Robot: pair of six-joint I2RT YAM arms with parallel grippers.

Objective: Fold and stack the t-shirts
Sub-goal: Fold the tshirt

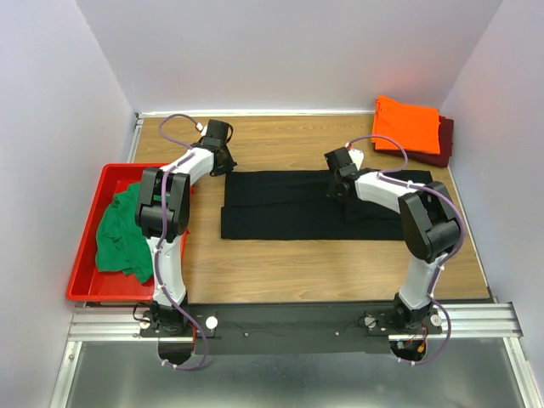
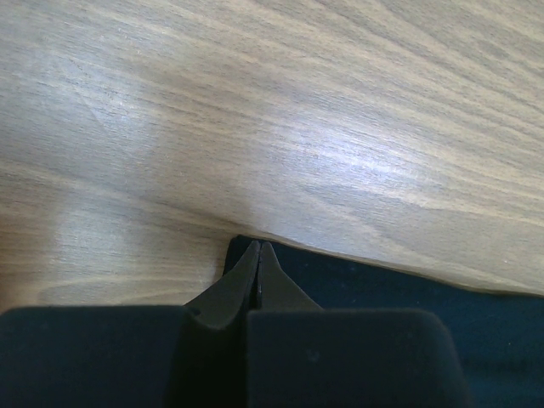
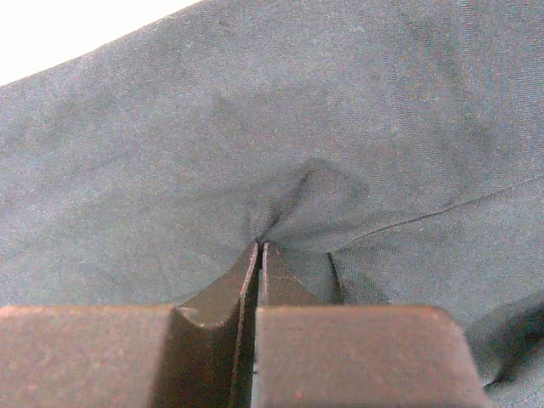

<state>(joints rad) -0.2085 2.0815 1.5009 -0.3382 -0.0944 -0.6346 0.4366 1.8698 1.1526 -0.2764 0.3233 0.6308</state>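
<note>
From above, the black t-shirt is seen spread mid-table. An orange t-shirt is stacked on a maroon t-shirt far right, and the green t-shirt is heaped in the tray.

Left wrist: the left jaws are shut at the black cloth's corner.

Right wrist: the right jaws are pinched on its puckered fold.

Nothing legible in any view: no words, labels, brand marks, numbers or signs clear enough to read.
</note>
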